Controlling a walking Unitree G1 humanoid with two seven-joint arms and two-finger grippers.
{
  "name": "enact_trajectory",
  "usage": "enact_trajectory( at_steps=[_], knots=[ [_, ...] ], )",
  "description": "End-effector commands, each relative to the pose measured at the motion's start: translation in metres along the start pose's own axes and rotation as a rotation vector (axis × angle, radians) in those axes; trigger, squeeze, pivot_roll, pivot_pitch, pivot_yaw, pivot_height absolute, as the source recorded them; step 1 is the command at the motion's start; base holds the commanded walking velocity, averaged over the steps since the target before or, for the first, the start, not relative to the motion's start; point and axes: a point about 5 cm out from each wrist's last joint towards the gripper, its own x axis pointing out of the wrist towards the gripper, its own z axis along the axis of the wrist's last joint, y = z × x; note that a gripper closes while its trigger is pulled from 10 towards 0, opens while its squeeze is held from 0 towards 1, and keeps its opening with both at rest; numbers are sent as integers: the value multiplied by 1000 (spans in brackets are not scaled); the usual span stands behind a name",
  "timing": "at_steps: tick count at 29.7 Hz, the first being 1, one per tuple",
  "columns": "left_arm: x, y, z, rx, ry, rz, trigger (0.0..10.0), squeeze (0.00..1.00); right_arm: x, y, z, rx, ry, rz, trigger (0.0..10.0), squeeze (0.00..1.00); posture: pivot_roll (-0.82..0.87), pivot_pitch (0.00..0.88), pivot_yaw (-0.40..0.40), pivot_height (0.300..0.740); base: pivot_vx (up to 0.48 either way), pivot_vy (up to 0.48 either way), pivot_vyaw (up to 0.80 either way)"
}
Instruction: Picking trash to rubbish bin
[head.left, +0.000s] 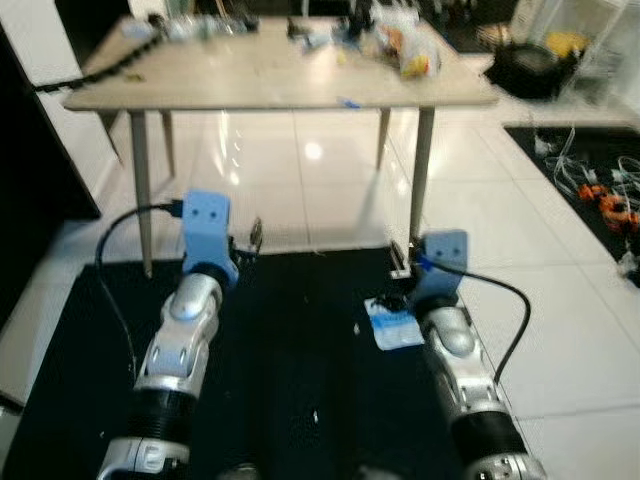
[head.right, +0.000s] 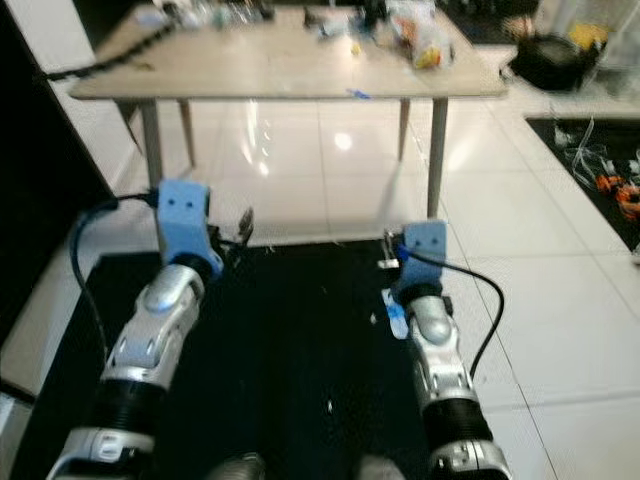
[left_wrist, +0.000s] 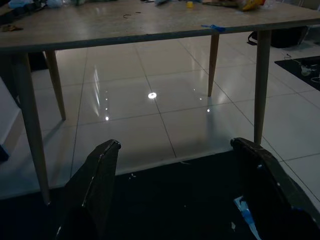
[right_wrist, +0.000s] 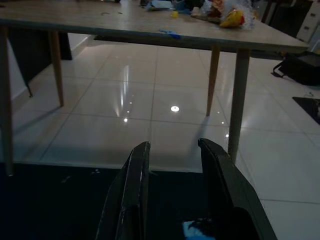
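A pale wooden table (head.left: 270, 75) on slim tapered legs stands at twelve o'clock on glossy white floor tiles (head.left: 320, 190) that mirror the ceiling light; the clutter along its far edge is blurred, and only a yellow-and-white crumpled bag (head.left: 418, 55) can be made out. At one o'clock a black bag (head.left: 528, 70) sits in full view, and loose cables (head.left: 600, 185) lie at two o'clock. A black mat (head.left: 290, 370) (matte, flecked with crumbs) covers the floor under both arms.

Both silver arms reach forward and low over the mat, blue wrist blocks uppermost. The left gripper (left_wrist: 175, 190) hangs above the mat at eleven o'clock, its glossy black fingers (left_wrist: 97, 185) spread wide. The right gripper (right_wrist: 172, 195) holds its fingers a narrow gap apart with nothing between them.

The trash, a flat blue-and-white wrapper (head.left: 392, 326), lies on the mat at one o'clock just beside the right wrist, partly hidden by it.
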Motion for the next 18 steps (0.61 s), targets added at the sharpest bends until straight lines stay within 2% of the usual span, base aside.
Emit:
enact_trajectory(
  at_steps=[1,18],
  knots=[
    [1,-3,-2,4,12,-10,10000,0,-1,-3,-3,1,11,-13,10000,0,-80,0,-1,740,326,0,0],
    [1,-4,-3,2,10,-13,10000,0,0,-5,1,3,-8,-18,10000,0,-81,0,-2,740,325,0,0]
  ],
)
